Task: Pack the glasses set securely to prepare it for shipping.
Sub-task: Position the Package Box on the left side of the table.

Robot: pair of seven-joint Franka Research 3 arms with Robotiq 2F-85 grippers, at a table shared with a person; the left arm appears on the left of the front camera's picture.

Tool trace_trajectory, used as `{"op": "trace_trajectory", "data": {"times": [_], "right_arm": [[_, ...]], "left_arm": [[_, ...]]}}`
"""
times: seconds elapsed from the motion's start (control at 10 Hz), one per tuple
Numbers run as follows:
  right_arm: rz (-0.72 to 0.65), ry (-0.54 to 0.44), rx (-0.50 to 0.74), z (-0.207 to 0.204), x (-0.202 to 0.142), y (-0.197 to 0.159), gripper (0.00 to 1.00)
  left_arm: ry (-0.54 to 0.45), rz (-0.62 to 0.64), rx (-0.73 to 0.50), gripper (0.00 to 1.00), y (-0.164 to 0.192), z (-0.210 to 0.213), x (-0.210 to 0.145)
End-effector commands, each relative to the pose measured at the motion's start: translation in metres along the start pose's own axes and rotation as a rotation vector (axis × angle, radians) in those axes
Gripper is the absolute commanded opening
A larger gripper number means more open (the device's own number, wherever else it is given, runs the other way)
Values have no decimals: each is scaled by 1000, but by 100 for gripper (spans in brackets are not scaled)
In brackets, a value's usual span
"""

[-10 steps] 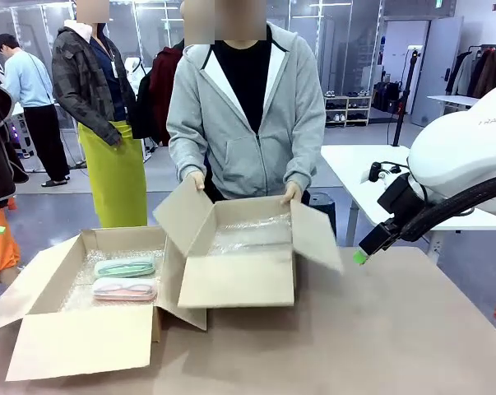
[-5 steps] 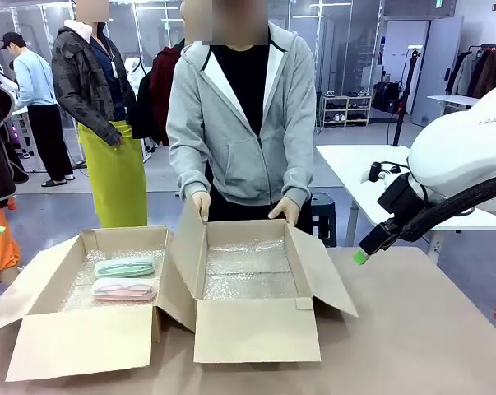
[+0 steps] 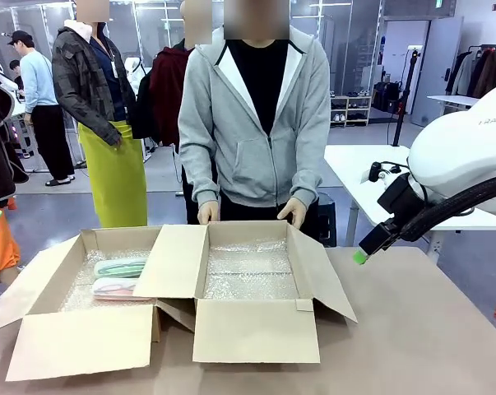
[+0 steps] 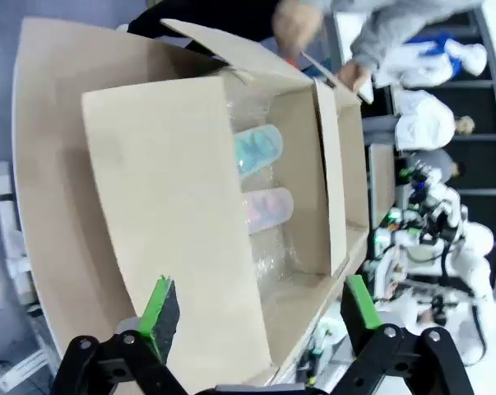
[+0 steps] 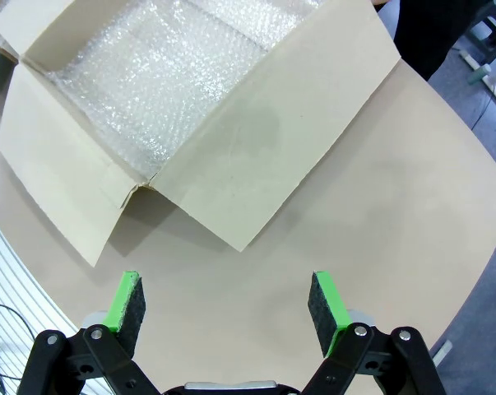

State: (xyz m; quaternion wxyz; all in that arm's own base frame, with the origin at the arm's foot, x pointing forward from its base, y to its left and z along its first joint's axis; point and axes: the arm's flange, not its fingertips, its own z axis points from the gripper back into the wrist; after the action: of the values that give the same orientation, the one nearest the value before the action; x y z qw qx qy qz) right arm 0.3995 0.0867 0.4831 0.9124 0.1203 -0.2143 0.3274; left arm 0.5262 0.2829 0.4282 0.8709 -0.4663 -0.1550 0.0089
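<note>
The glasses set lies in the left cardboard box [image 3: 75, 337] on bubble wrap. It is a mint green case [image 3: 120, 267] with a pale pink case [image 3: 114, 287] just in front of it. My left gripper [image 4: 260, 306] hovers open to the left of this box, looking down on the mint case [image 4: 258, 148] and the pink case [image 4: 268, 210]. My right gripper [image 3: 361, 255] hangs open above the table, right of the second box [image 3: 256, 329]. In its wrist view the right gripper [image 5: 227, 303] has nothing between its green pads.
The second box is lined with bubble wrap [image 3: 252, 271], and a person's hands [image 3: 294, 212] rest on its far rim. Its left flap [image 3: 173, 259] lies over the left box, covering the cases' right ends. Bare brown table [image 5: 354, 206] stretches to the right.
The person has set the tilted second box down flat against the left box and opened its flaps, then stood up straighter. My left arm has risen a little; the right has not moved.
</note>
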Motion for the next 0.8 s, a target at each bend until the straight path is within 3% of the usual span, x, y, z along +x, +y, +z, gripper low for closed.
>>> {"op": "trace_trajectory", "data": {"times": [0.0, 0.3, 0.7], "right_arm": [[-13, 12, 0, 1, 2, 2, 100], [-13, 12, 0, 1, 2, 2, 100], [-13, 12, 0, 1, 2, 2, 100]], "left_arm": [[17, -212, 114, 100, -82, -2, -24], [10, -472, 370, 100, -188, -53, -68], [84, -760, 521, 100, -258, -130, -133]]}}
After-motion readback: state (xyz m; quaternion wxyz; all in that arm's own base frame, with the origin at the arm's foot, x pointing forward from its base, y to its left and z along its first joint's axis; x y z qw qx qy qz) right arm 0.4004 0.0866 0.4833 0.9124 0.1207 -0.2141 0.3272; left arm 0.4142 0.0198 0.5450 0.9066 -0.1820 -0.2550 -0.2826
